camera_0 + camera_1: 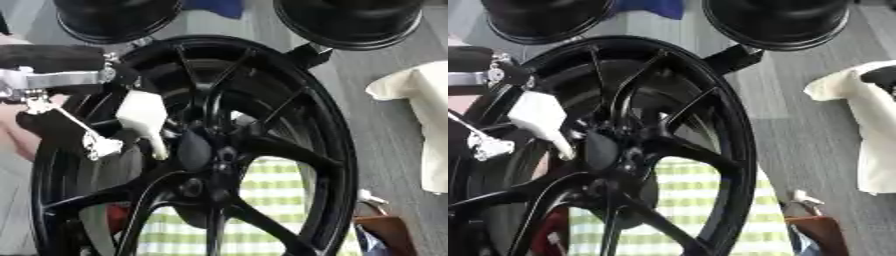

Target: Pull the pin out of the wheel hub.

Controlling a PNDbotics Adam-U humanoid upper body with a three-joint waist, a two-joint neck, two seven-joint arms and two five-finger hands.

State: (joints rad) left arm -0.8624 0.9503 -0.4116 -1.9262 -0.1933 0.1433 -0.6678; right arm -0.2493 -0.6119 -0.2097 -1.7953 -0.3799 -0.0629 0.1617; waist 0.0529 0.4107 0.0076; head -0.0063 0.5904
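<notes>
A large black wheel hub (262,150) fills most of both views, its spokes running out from a dark centre boss to a glossy rim. It stands over a green-and-white checked cloth (271,175) that shows through the gaps between the spokes. No brand, label or writing can be read on the hub or on anything else in view.

The left hand (140,117) comes in from the left side — a black forearm with silver joints and thin metal linkages, ending in a pale, whitish cover with a finger (156,145) pointing down toward the hub's centre. That fingertip lies against the spokes just left of the boss. Whether the hand is open or curled round something cannot be told, since only the pale cover and the one pointing finger show clearly. The pin cannot be picked out with certainty; it may be hidden among the dark spokes near the centre, where the finger reaches. Part of the right hand appears at the right edge of the right eye view.

Above the hub, two more black round wheels (350,22) sit at the top edge, one at each side, with a patch of blue between them. To the right, on the grey floor, lies a cream-coloured cloth (424,115). Near the lower right corner is a brown object (389,232) — its kind cannot be made out. A bit of red shows low on the left, behind the spokes.
</notes>
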